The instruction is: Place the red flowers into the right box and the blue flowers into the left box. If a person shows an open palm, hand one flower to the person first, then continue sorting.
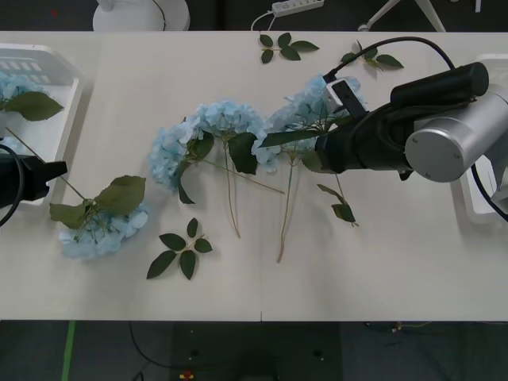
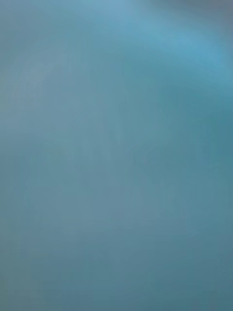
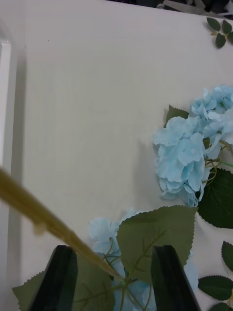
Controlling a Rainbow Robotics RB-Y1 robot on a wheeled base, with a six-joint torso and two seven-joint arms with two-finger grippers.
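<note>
Left box [image 1: 55, 111] seen at bench [image 1: 397, 270] left edge, blue flowers [image 1: 16, 87] lying inside. Left end effector [image 3: 114, 277] open, fingers astride tan stalk [image 3: 43, 218] of head [image 1: 103, 226] near front-left. Three more heads [image 1: 230, 127] lay mid-bench. Right end effector [image 1: 321, 151] over rightmost head; grip state could not be told. Right box [image 1: 476, 198] at right edge.

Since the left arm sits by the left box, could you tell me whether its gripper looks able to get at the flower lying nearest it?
Probably yes. The left gripper hovers open right over that flower, its stalk running between the fingers, with nothing covering it.
</note>
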